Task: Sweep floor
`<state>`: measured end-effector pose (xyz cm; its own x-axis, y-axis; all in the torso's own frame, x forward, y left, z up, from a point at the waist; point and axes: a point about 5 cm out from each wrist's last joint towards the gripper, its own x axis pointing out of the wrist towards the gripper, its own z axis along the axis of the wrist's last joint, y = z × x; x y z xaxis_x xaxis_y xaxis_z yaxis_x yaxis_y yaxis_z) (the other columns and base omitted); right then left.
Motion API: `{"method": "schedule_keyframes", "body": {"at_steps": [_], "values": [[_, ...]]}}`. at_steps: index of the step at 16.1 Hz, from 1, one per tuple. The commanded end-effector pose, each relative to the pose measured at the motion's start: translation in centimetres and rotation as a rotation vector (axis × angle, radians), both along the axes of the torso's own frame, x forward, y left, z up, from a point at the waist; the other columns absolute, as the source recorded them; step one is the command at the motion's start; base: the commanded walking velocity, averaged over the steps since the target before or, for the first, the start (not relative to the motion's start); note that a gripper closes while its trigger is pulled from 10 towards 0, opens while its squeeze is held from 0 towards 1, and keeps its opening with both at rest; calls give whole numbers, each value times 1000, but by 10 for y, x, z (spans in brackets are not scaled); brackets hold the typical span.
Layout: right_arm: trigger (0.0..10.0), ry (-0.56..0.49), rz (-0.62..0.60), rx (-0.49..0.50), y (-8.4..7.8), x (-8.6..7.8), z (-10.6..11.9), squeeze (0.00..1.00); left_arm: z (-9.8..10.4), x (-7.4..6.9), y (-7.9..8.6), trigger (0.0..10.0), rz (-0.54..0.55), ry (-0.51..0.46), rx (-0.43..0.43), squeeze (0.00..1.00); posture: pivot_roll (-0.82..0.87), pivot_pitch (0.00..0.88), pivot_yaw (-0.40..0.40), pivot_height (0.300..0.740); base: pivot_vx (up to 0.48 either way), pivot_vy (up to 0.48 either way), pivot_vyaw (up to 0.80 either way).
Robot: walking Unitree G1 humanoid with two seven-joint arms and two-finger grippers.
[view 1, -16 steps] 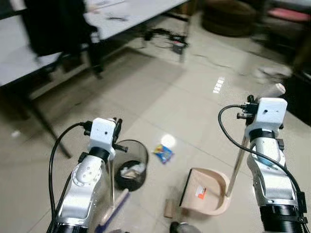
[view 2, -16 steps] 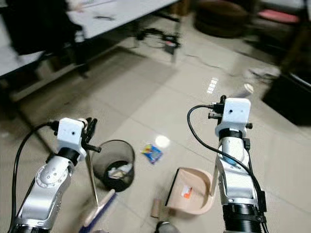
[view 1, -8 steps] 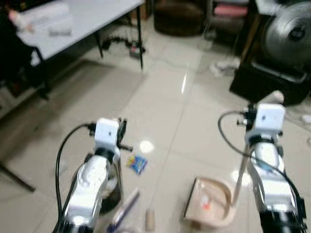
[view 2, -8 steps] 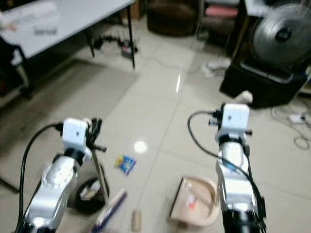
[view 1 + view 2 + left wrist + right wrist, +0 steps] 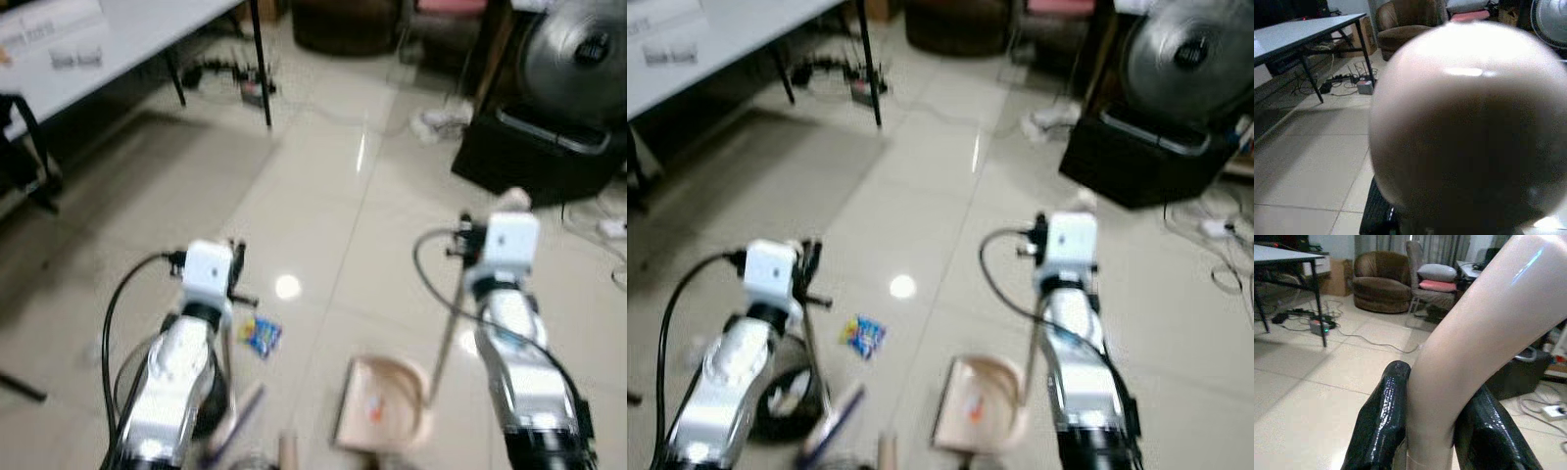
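My left gripper (image 5: 233,270) is shut on the thin broom handle (image 5: 815,352), whose blue-and-pale head (image 5: 235,423) rests on the tiled floor. The handle's rounded pale end (image 5: 1469,122) looms large in the left wrist view. My right gripper (image 5: 1432,431) is shut on the beige dustpan handle (image 5: 449,328), with a black finger (image 5: 1382,423) on each side. The beige dustpan (image 5: 377,416) sits on the floor between my arms. A blue snack wrapper (image 5: 260,335) lies on the tiles ahead of the broom. A black waste bin (image 5: 784,397) stands partly hidden behind my left arm.
A white table (image 5: 118,39) stands at the far left, with a power strip and cables (image 5: 245,90) beneath it. At the far right a big fan (image 5: 578,54) stands above a black box (image 5: 529,147). A small brown roll (image 5: 287,450) lies near the broom. Open tiles stretch ahead.
The whole picture has shifted as the camera turned right toward the fan. Both grippers keep their hold on the broom and dustpan handles. The bin now sits further behind my left arm.
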<state>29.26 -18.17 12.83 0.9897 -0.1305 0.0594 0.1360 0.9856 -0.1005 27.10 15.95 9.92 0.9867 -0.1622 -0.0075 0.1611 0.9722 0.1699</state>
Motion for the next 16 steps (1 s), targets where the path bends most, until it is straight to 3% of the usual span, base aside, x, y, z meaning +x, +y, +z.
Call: {"method": "schedule_keyframes", "body": {"at_steps": [1, 4, 8, 11, 16], "values": [[10000, -20, 10, -3, 2, -1, 2, 0, 4, -3, 4, 10000, -1, -15, 21, 0, 2, 73, -2, 740, 0, 0, 0], [10000, -23, 27, -46, 6, -1, -4, 0, -7, -4, -2, 10000, -29, 35, 55, 0, 1, 83, 3, 740, 0, 0, 0], [10000, -55, 140, -67, 17, 2, -14, 0, -18, -3, -6, 10000, -19, 74, 59, 0, 17, 110, 4, 740, 0, 0, 0], [10000, -112, 249, -124, 37, 9, -22, 0, -15, 12, -11, 10000, 69, 8, 8, 0, 22, 140, 7, 740, 0, 0, 0], [10000, -207, 306, -135, 53, 16, -11, 0, -6, 22, -15, 10000, 115, -38, -27, 0, 12, 193, 18, 740, 0, 0, 0]]}}
